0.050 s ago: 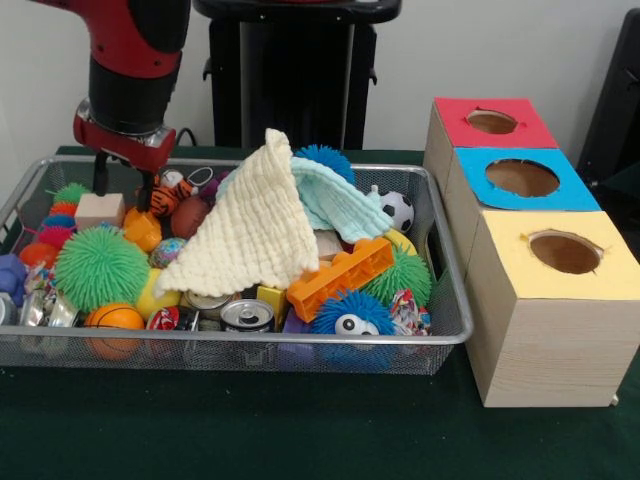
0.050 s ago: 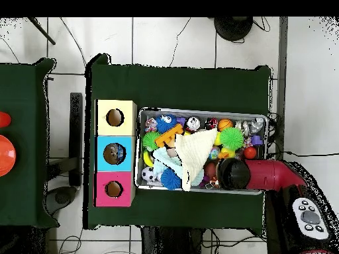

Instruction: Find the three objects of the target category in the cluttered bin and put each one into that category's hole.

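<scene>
Jaws [image 1: 127, 180] hang open and empty over the far corner of the bin [image 1: 440, 335], the corner farthest from the boxes [image 1: 545, 290]. Directly under them sits an orange toy [image 1: 172, 195], just beside a wood block [image 1: 99, 210]. Can't tell the target category, so my guess is that orange toy.

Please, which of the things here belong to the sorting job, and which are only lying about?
Belong to the job: gripper, wire bin with its toys, red box, blue box, yellow box, each with a hole on top.

Only lying about: cream cloth and pale blue cloth over the toys; orange-red object on the side table.
</scene>
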`<act>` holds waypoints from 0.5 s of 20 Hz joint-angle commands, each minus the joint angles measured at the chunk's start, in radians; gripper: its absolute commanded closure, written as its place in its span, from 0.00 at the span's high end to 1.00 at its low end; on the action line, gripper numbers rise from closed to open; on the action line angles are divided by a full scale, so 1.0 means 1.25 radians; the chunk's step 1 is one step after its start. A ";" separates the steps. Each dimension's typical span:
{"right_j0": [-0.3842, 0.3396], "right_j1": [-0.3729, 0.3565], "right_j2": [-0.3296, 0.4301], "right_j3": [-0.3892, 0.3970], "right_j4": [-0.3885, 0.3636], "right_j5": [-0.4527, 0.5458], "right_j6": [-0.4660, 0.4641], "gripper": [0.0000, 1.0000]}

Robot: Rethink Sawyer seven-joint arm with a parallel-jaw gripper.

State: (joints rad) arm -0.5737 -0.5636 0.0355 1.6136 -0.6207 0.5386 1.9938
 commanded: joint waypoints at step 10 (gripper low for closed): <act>0.040 0.087 -0.007 -0.040 -0.060 -0.101 0.023 1.00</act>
State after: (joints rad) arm -0.5283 -0.5555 -0.0078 1.6021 -0.6331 0.5169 1.9939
